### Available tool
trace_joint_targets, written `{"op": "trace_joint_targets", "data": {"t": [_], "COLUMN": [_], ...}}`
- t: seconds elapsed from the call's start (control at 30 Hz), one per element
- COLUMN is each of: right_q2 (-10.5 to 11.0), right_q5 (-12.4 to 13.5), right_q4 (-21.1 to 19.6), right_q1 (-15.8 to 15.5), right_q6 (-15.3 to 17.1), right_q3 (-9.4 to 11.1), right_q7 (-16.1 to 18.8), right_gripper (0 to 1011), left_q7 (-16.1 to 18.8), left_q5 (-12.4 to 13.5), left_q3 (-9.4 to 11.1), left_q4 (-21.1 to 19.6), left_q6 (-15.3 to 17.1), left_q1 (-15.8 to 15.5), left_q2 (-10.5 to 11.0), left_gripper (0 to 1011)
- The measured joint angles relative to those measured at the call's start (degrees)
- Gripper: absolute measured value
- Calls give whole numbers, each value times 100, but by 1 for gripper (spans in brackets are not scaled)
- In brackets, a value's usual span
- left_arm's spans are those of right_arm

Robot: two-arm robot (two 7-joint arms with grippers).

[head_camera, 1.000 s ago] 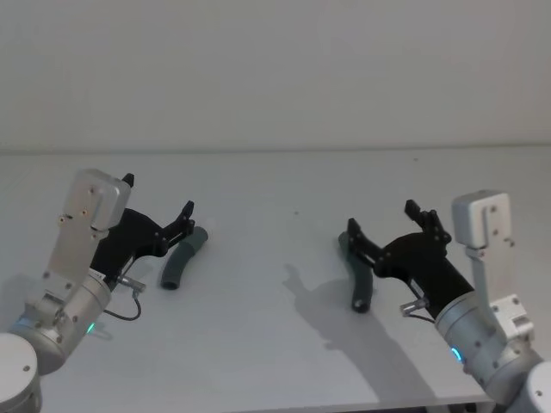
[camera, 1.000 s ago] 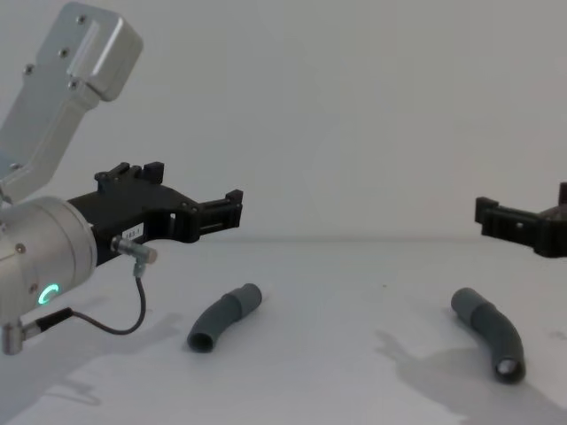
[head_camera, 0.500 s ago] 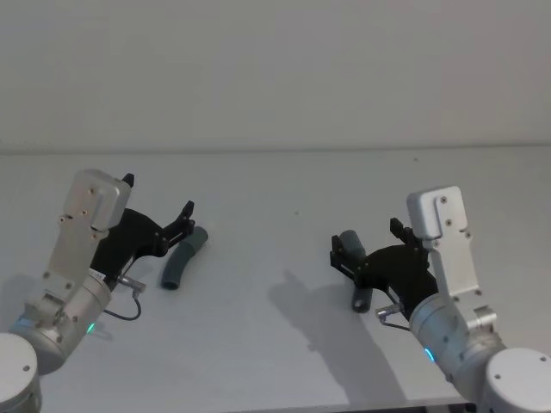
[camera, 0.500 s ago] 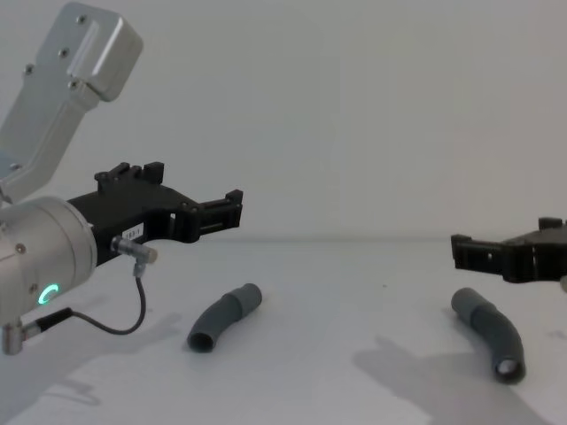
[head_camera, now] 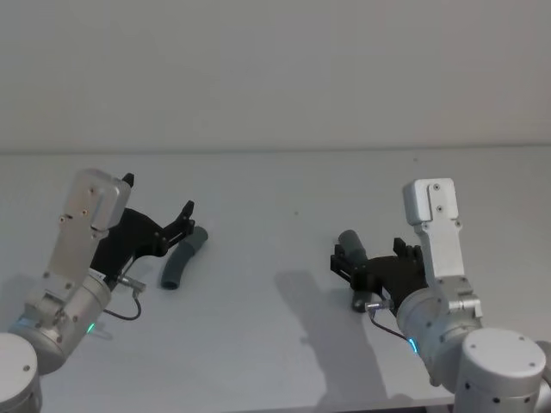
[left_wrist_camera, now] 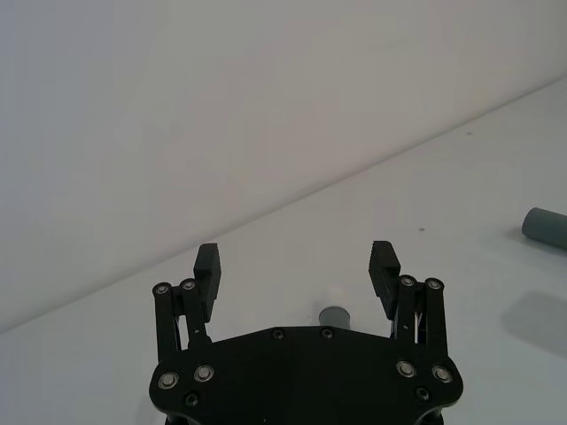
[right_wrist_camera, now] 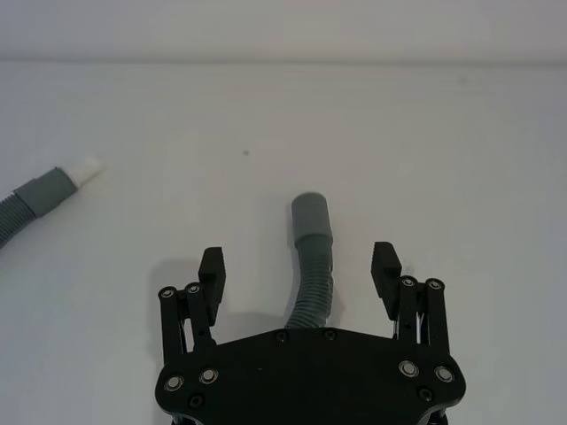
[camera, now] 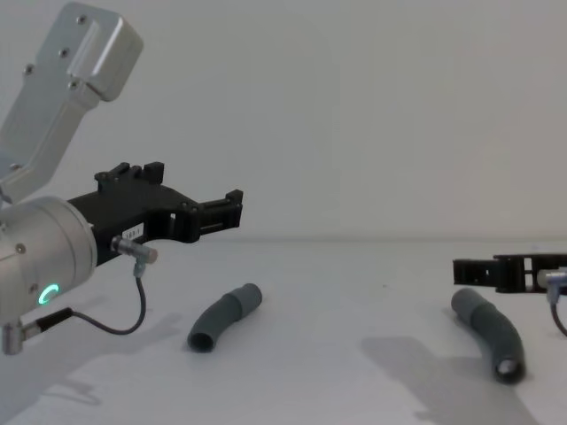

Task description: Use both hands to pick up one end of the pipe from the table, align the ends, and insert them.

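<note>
Two ribbed dark-grey hose pieces lie well apart on the white counter (head_camera: 275, 198). The left hose piece (head_camera: 182, 258) is a short curve lying flat, its open end toward the robot in the chest view. The right wrist view catches its far end, a smooth cuff with a white tip (right_wrist_camera: 87, 167) poking out. The right hose piece (camera: 489, 332) also lies flat, with its smooth grey cuff (right_wrist_camera: 311, 217) pointing away from the robot and its other end curling back toward it.

The right gripper (head_camera: 372, 255) is right over that piece. Its jaws are spread wide with the ribbed body running between them in the right wrist view, so it's straddling the piece, not clamped on it. From the chest view the jaws sit level and low, just above the hose, with what looks like a thin gap. The right arm (head_camera: 439, 318) comes in from the near right corner, forearm reaching forward over the counter.

The left gripper (head_camera: 158, 195) is up higher, jaws wide open too and holding nothing. It's near the left hose piece but clear of it, tilted up over the counter in the chest view. The left arm (camera: 40, 257) fills the near left, with a green ring (camera: 49, 294) glowing on it.
</note>
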Motion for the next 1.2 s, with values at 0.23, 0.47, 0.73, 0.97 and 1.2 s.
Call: {"op": "trace_joint_targets", "data": {"t": [0.23,0.47,0.73,0.97,1.2], "right_q2": [-265,-272,-127,46,147], "right_q5": [120,173,199,195,138], "right_q4": [86,197,397,641,877], "right_q1": [104,204,338,486,615], "right_q6": [454,618,640,513,331], "right_q3": [150,195,211,227,254], "right_q7": [-115,-17,261,515,637], "right_gripper": [1003,1003,1003,1003,1003], "left_q7": [0,0,0,0,0], "left_q5": [0,0,0,0,0], "left_q3": [0,0,0,0,0], "left_q4": [0,0,0,0,0], "left_q6": [0,0,0,0,0], "left_q1": [0,0,0,0,0], "left_q2": [0,0,0,0,0], "left_gripper": [1001,1001,1001,1002,1001]}}
